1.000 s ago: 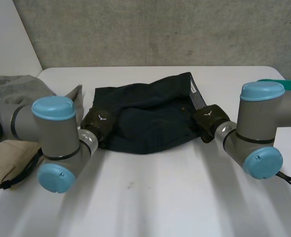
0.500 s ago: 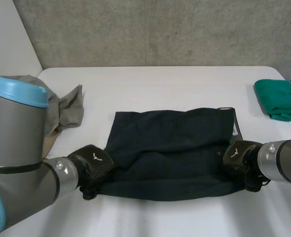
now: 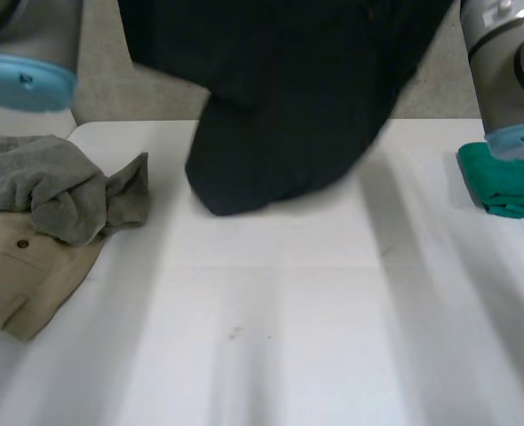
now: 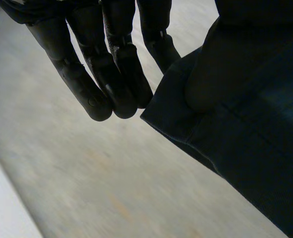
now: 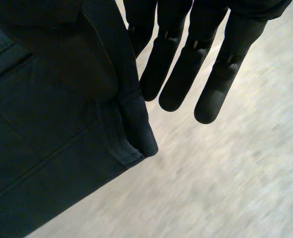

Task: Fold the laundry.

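Where the white table (image 3: 271,355) comes nearest the camera, at the lower left of the frame, beige cotton trousers (image 3: 18,280) lie flat, and a crumpled grey soft cloth (image 3: 58,182) sits partly on them just beyond. Farther back, at the right edge, a folded green cloth (image 3: 511,186) rests on the tabletop. Between these, in the upper middle of the frame, the dark navy fabric garment (image 3: 280,106) hangs in the air, strung between the left arm (image 3: 22,75) at the upper left and the right arm (image 3: 511,71) at the upper right. Its lowest fold sags toward the table, and whether it touches I cannot tell. The left hand (image 4: 111,74) pinches one hemmed corner of the garment between thumb and a finger, the other fingers straight beside it. The right hand (image 5: 186,64) grips another stitched corner the same way, thumb pressed on the cloth. Judging by the drape, the garment is soft, limp and fairly light, so its middle will droop and bunch unless the corners are held apart. The doubled, stitched hem looks the firmest place to hold; a pinch this near the corner's tip could slip if the cloth is swung
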Tool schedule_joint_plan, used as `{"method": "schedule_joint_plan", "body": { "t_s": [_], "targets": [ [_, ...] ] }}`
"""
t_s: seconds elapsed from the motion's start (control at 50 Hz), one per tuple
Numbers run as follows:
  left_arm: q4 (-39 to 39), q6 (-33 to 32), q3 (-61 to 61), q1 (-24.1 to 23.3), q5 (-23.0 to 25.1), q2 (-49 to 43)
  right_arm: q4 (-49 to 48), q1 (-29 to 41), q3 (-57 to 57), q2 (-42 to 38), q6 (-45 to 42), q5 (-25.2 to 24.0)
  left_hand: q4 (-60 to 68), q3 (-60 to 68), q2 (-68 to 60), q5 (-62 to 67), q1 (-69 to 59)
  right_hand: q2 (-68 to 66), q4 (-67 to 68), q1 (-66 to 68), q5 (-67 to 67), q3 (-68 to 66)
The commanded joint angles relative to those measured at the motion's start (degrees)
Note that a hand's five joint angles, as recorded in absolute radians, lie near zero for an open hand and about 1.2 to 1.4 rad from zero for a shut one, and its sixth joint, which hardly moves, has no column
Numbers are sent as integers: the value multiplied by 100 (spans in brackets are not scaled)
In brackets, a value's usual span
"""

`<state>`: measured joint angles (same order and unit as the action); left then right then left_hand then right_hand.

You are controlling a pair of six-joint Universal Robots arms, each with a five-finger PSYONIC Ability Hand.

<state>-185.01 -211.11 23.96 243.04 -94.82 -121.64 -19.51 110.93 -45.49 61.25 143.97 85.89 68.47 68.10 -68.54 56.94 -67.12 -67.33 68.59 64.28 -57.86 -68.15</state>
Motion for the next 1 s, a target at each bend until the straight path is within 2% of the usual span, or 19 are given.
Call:
{"method": "schedule_joint_plan", "body": {
  "t_s": [0.02, 0.12, 0.26, 0.42, 0.5, 0.58, 0.66, 0.76, 0.86, 1.0],
  "targets": [
    [158, 290, 574, 103, -36, -26, -484, 96, -110, -262, 8, -170, 1153, 1190, -1146, 1306, -1288, -1267, 1141, 1572, -1214, -1185],
    [141, 492, 1584, 156, -54, -35, -203, 104, -496, -473, 17, -187, 1153, 1190, -1146, 1306, -1288, -1267, 1141, 1572, -1214, -1185],
    [-343, 484, 3219, 165, -63, -386, 403, 113, -1506, -895, 43, -178, 1153, 1190, -1146, 1306, -1288, -1267, 1141, 1572, -1214, -1185],
    [-326, 431, 4555, -125, -19, -686, 1247, -9, -2693, -1080, -62, -187, 1153, 1190, -1146, 1306, -1288, -1267, 1141, 1572, -1214, -1185],
    [157, 308, 5311, -301, 86, -159, 2116, -176, -3246, -510, -343, -213, 1153, 1190, -1146, 1306, -1288, -1267, 1141, 1572, -1214, -1185],
    [1270, -174, 6224, -590, 306, 701, 3792, -466, -3712, 403, -1176, -537, 1153, 1190, -1146, 1306, -1288, -1267, 1141, 1572, -1214, -1185],
    [2257, -553, 6665, -758, 333, 940, 4981, -669, -3950, 792, -1889, -758, 1153, 1190, -1146, 1306, -1288, -1267, 1141, 1572, -1214, -1185],
    [3258, -694, 6841, -942, 403, 914, 6299, -827, -4222, 889, -2820, -837, 1153, 1190, -1146, 1306, -1288, -1267, 1141, 1572, -1214, -1185],
    [3331, -782, 6587, -1030, 412, 730, 6276, -897, -4153, 819, -2814, -873, 1153, 1190, -1146, 1306, -1288, -1267, 1141, 1572, -1214, -1185],
    [3129, -765, 5463, -925, 43, 282, 5380, -898, -3819, 581, -1988, -820, 1153, 1190, -1146, 1306, -1288, -1267, 1141, 1572, -1214, -1185]
  ]
}}
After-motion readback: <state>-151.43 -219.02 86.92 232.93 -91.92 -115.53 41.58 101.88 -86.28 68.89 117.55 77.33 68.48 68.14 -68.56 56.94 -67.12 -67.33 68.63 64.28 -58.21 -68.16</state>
